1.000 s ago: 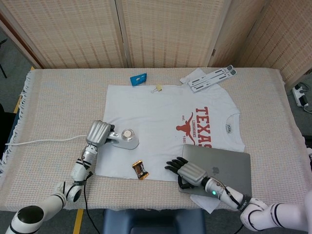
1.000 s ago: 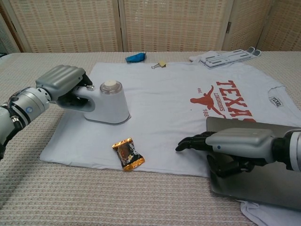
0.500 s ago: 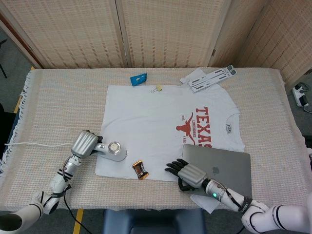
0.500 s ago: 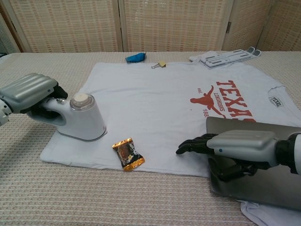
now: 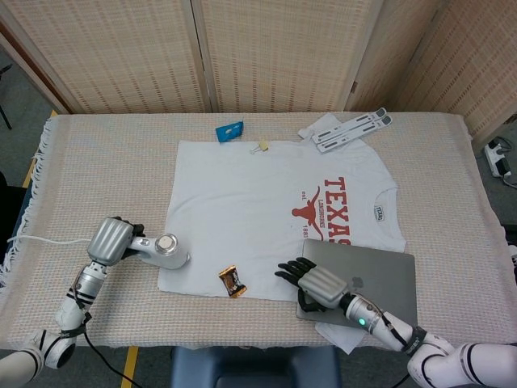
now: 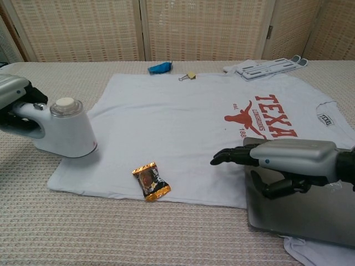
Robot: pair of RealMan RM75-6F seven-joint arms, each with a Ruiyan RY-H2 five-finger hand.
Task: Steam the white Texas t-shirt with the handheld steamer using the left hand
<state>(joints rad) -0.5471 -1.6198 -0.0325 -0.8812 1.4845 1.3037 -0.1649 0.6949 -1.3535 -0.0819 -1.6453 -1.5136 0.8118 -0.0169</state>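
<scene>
The white Texas t-shirt (image 5: 266, 214) (image 6: 183, 127) lies flat on the table, red print toward the right. My left hand (image 5: 109, 240) (image 6: 14, 100) grips the handle of the white handheld steamer (image 5: 164, 253) (image 6: 66, 130), which is held just above the shirt's lower left edge, partly off the cloth. My right hand (image 5: 315, 283) (image 6: 288, 160) hovers just above the left part of a grey laptop (image 5: 367, 279) (image 6: 310, 213) that covers the shirt's lower right part; its fingers are loosely curled and hold nothing.
A wrapped snack (image 5: 232, 281) (image 6: 150, 181) lies on the shirt's near hem. A blue item (image 5: 229, 131) (image 6: 160, 67), a binder clip (image 5: 262, 146) (image 6: 190, 74) and a white folding stand (image 5: 349, 130) (image 6: 272, 65) sit beyond the shirt. The steamer's cord (image 5: 44, 240) runs left.
My left hand has moved the steamer left and toward the near edge, from the shirt's lower left area to its very edge. The right hand has risen slightly above the laptop.
</scene>
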